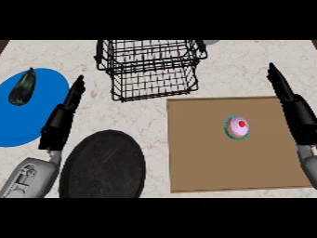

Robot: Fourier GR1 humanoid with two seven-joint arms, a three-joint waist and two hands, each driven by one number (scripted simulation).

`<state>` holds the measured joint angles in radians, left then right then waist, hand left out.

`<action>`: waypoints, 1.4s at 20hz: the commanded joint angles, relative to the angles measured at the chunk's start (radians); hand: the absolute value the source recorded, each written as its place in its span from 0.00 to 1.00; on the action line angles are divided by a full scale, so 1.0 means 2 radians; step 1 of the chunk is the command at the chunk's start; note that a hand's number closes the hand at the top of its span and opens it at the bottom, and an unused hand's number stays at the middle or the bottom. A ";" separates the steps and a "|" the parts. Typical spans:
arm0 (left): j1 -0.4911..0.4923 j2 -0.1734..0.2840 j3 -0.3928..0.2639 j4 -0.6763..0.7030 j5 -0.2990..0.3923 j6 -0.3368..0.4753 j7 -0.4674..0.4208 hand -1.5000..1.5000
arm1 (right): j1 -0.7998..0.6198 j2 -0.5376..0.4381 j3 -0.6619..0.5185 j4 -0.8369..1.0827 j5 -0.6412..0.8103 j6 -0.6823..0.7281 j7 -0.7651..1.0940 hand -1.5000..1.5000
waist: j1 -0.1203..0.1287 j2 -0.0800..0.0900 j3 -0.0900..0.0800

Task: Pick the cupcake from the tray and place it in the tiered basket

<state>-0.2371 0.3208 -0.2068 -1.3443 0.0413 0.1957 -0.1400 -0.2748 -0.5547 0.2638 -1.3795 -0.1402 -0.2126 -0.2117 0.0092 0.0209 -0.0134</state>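
Nearest the lower edge, a dark round plate (102, 163) lies on the worktop (147, 116) just beside the left forearm. The left robot hand (63, 118) stands between that plate and a blue plate (9, 125), fingers straight and pressed together, pointing away, holding nothing; it looks to be resting.

To the right lies the brown tray (209, 162), flat on the worktop. The cupcake (237, 127) sits upright on it, pink frosting with a red dot on top, somewhat right of the tray's middle and toward its far half. Nothing touches it.

The right robot hand (293, 109) is at the tray's right edge, fingers straight and together, empty. The cupcake lies to its left, near but clearly apart.

By this layout, the task is at its very start: the pick is not yet made. The next move calls for the right robot hand to swing left over the tray, spread its fingers and come down round the cupcake's sides without crushing the frosting.

Farther off, a dark aubergine (22, 86) lies on the blue plate. Farthest, the black wire tiered basket (150, 69) stands beyond the tray's far left corner, nothing visible in it; the cupcake must be lifted over its rim.
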 commanded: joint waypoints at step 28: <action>0.064 -0.038 0.004 0.016 0.063 -0.082 0.011 0.50 | -0.262 -0.032 0.179 0.027 0.184 0.126 0.530 0.00 | -0.020 -0.025 0.001</action>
<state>-0.1204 0.2482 -0.1986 -1.3227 0.1703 0.0285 -0.1149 -0.7320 -0.5346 0.5399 -1.2933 0.2082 -0.1693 0.6749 -0.0264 -0.0259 -0.0109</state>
